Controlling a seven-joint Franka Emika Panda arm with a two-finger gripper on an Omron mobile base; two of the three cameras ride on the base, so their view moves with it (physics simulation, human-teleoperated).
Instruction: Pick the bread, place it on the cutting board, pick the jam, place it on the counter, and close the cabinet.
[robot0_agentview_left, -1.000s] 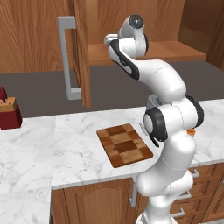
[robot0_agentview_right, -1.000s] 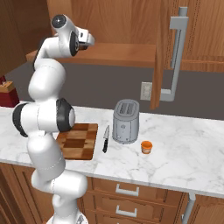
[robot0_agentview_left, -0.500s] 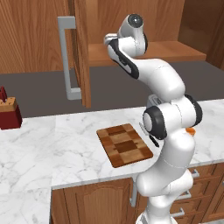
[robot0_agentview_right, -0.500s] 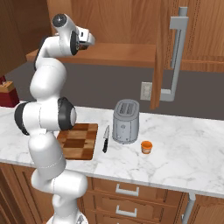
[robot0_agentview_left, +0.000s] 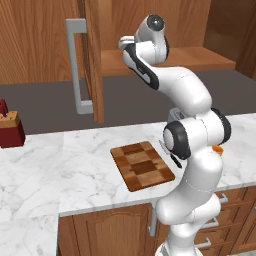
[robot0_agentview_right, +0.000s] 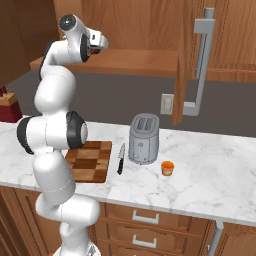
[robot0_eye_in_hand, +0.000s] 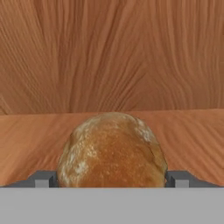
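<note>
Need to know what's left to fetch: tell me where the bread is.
In the hand view the bread sits on the cabinet shelf, between the fingertips of the claw, wooden back wall behind it.

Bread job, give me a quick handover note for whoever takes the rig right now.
Gripper: up at the cabinet shelf, one finger on each side of the bread; whether it is gripping yet, I cannot tell.
Cutting board: bare, on the counter.
Jam: on the counter, right of the toaster.
Cabinet door: open.
Left: bring bread to the board, close the cabinet.
</note>
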